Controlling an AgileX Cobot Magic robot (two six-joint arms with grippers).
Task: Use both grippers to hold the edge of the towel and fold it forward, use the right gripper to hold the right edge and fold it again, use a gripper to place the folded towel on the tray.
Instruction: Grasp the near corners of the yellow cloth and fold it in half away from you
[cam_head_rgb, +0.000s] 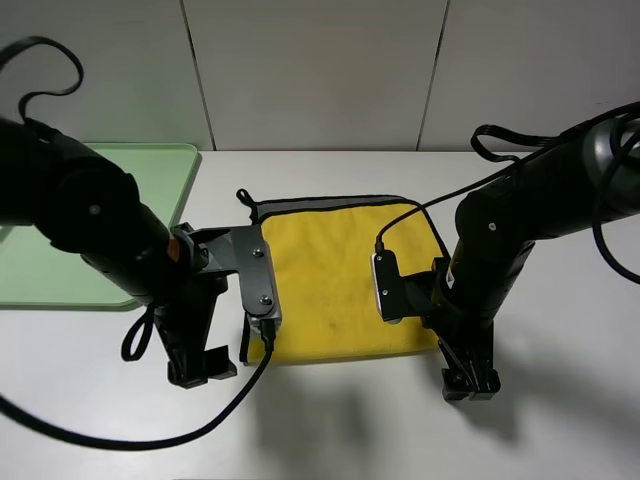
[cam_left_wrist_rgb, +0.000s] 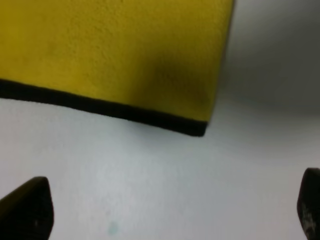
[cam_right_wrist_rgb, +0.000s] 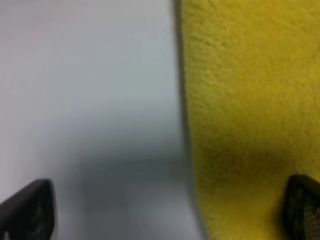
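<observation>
The yellow towel lies flat mid-table, its far hem turned up to show a strip of grey reverse, with a black loop at the far left corner. My left gripper hangs open just off the towel's near left corner. In the left wrist view the black edge of the towel and that corner lie ahead of the open left gripper, over bare table. My right gripper is open at the near right corner. In the right wrist view the right gripper straddles the towel's near edge. The pale green tray sits at the far left.
The white table runs bare along the front between the arms. A pale panelled wall stands behind the table. Black cables trail from both arms over the table, one looping across the front left.
</observation>
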